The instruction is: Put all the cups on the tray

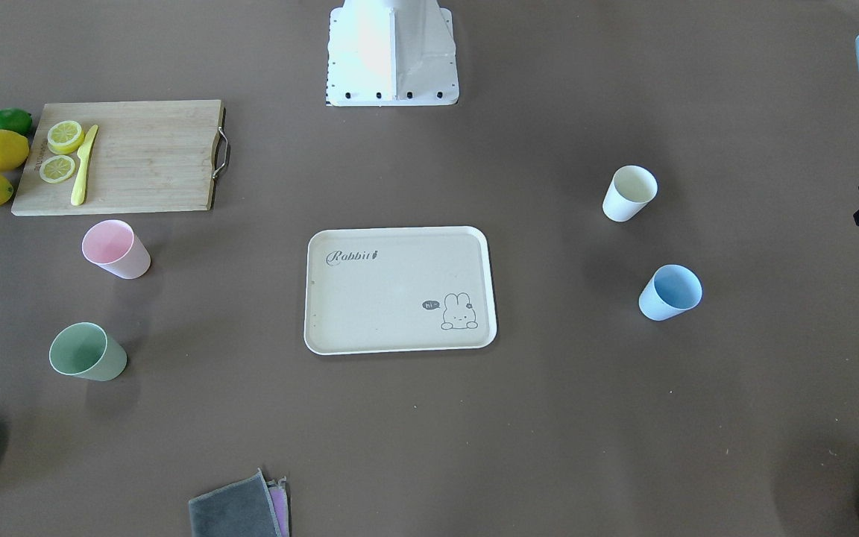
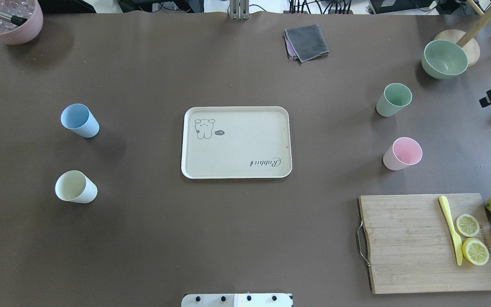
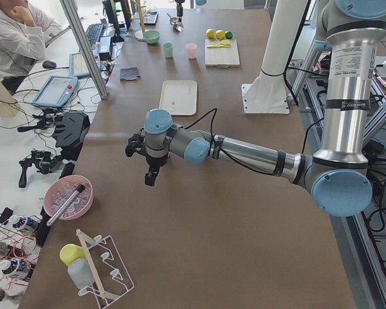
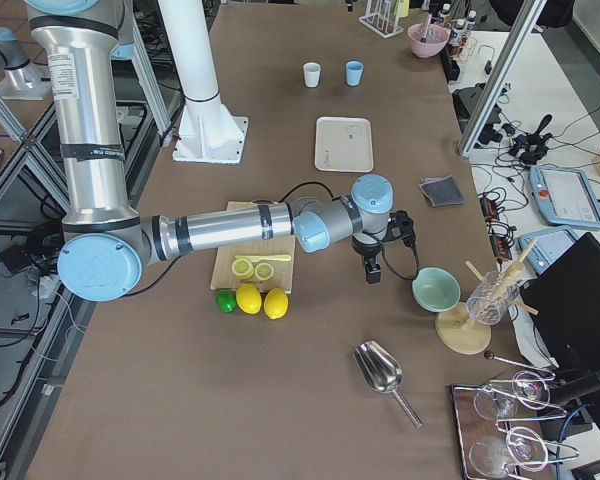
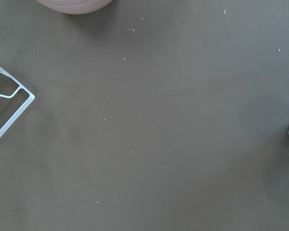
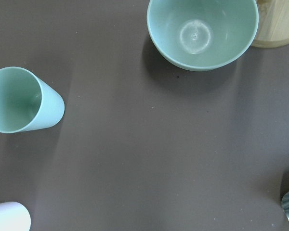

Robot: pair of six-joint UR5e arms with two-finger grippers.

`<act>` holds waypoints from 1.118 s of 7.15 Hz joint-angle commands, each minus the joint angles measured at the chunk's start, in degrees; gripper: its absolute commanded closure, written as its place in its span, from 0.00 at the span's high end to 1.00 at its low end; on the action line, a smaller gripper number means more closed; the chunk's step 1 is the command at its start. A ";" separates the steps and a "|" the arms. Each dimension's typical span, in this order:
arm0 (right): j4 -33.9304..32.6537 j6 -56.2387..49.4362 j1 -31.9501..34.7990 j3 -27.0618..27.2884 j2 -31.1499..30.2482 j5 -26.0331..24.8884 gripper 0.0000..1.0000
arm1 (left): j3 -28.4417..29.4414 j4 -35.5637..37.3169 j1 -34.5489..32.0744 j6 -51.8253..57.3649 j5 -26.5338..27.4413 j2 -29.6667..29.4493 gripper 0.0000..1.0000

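None of the four cups is on the tray (image 2: 237,145), which lies bare at mid-table, probably so that either arm can reach it. The left gripper (image 3: 150,179) hangs fingers-down over bare table. The blue cup (image 2: 80,120) and cream cup (image 2: 76,187) stand inboard of it, between it and the tray, and the pink bowl (image 3: 67,196) sits ahead of it toward the table's far long edge. Its wrist camera sees mostly tabletop, so no cup is under it. The right gripper (image 4: 372,270) hangs the same way at the opposite end. The green bowl (image 6: 202,33) is just ahead of it, the green cup (image 6: 20,100) off to one side, and a pale rim at the corner of its wrist view is likely the pink cup (image 2: 402,154), though too little shows to be sure. For both claws I cannot tell whether the fingers are spread or closed, and neither carries anything visible. The cups stand upright with mouths up, a pair on each side, which suits each arm taking its own two.
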 commanded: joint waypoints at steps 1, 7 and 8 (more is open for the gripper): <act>0.23 9.44 -5.62 3.72 0.40 0.13 0.99 | -5.60 -0.56 8.40 -14.16 0.72 -0.13 0.97; 0.23 17.32 -18.49 3.33 1.02 -2.60 0.87 | -14.06 -0.91 22.95 -33.82 6.17 -0.48 0.97; 0.23 17.31 -18.49 3.49 0.84 -2.33 0.83 | -14.67 -0.91 24.78 -36.44 6.26 -0.48 0.97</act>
